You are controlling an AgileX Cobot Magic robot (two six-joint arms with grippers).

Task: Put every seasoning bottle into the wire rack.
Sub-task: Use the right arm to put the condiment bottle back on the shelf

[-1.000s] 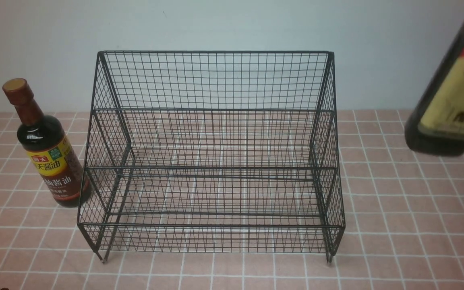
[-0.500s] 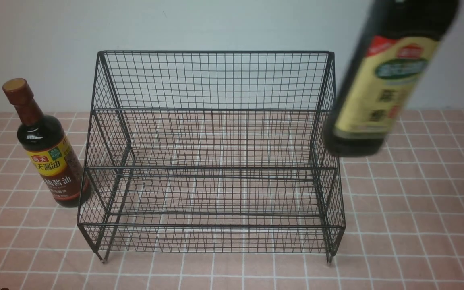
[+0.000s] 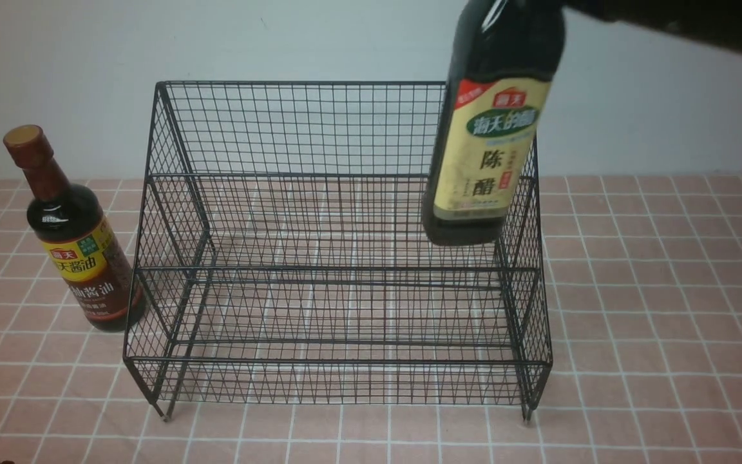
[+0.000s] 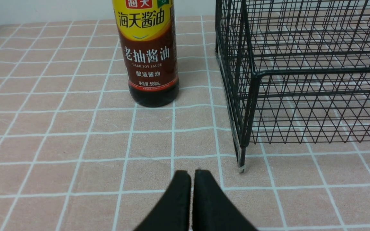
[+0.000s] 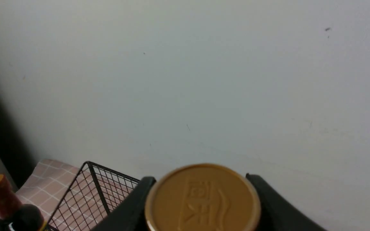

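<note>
The black wire rack (image 3: 339,258) stands mid-table. A brown-capped seasoning bottle (image 3: 78,251) with a yellow-and-red label stands upright on the table just left of the rack. A gold-capped seasoning bottle (image 3: 487,154) with a cream-green label hangs in the air above the rack's right end, its base over the upper tier. My right gripper (image 5: 200,177) is shut on its neck, with the gold cap (image 5: 202,202) between the fingers. My left gripper (image 4: 191,173) is shut and empty, low over the table. It is short of the brown-capped bottle (image 4: 149,57) and near the rack's front leg (image 4: 242,160).
A pink tiled cloth (image 3: 654,335) covers the table. A pale wall (image 3: 345,38) rises right behind the rack. My dark right arm (image 3: 699,22) crosses the top right corner of the front view. The right wrist view shows the rack's corner (image 5: 92,189) and the brown-capped bottle (image 5: 2,199) below.
The right arm has carried the gold-capped bottle leftward, from the right edge of the view to above the rack's right end, and the bottle now hangs more upright. The left gripper's side is unchanged.
</note>
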